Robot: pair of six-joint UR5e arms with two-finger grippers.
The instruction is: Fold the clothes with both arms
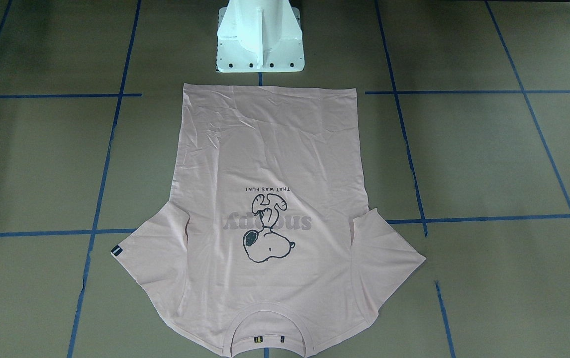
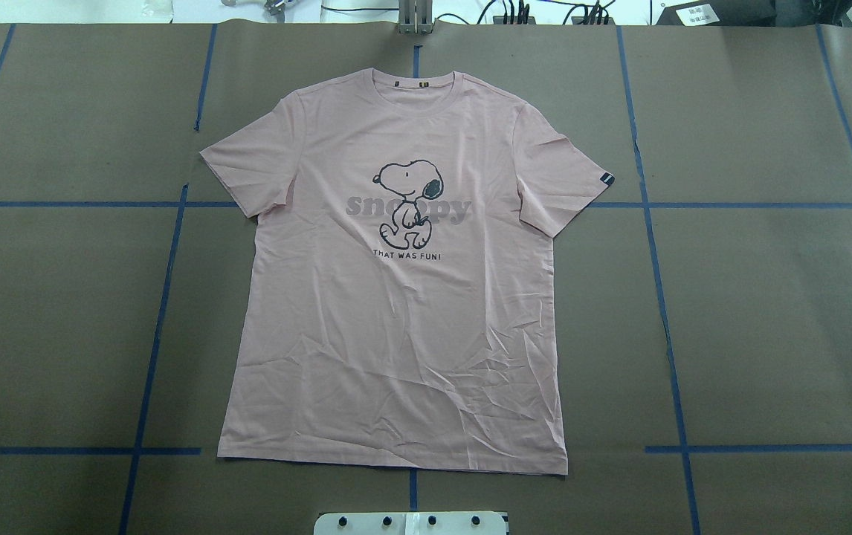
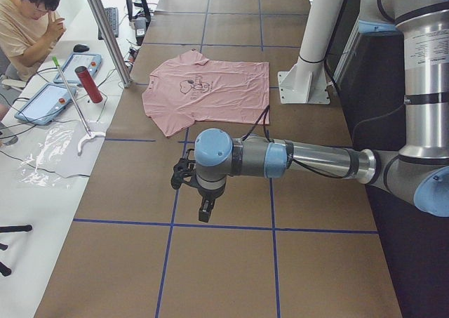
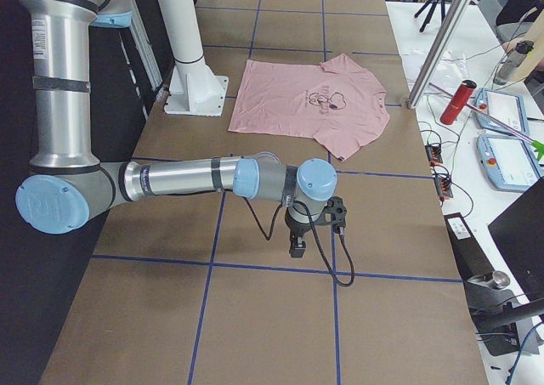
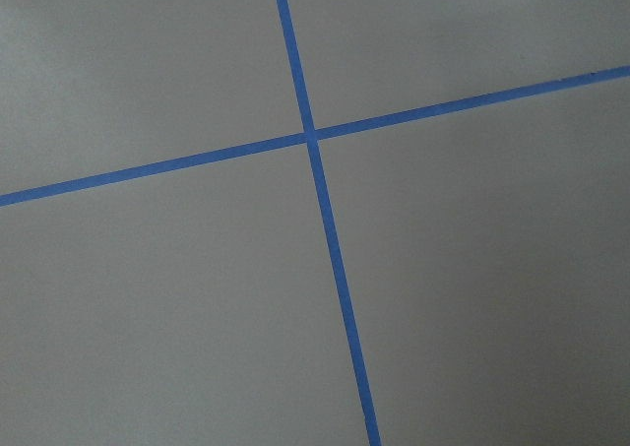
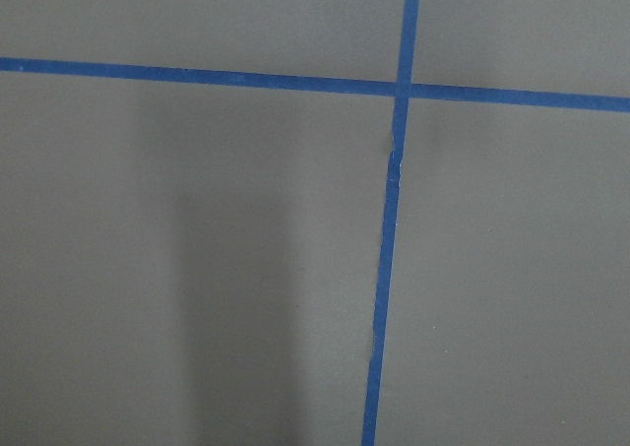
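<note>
The pale pink T-shirt (image 2: 396,334) lies flat and face up on the brown table, with its collar at the far edge and its hem toward the robot base. Its dog print (image 1: 265,233) and black sleeve tag (image 2: 605,178) both show. The shirt also appears in the side views (image 3: 210,86) (image 4: 306,104). My left gripper (image 3: 205,211) hangs over bare table well to the shirt's left. My right gripper (image 4: 297,247) hangs over bare table well to its right. Neither touches the cloth. I cannot tell whether either is open or shut. Both wrist views show only brown paper and blue tape.
The white pedestal base (image 1: 260,44) stands just behind the shirt's hem. Blue tape lines (image 2: 158,297) grid the table. Beyond the far edge are a metal post (image 3: 105,30), a red bottle (image 3: 89,84), tablets (image 4: 510,155), cables and a seated person (image 3: 28,30).
</note>
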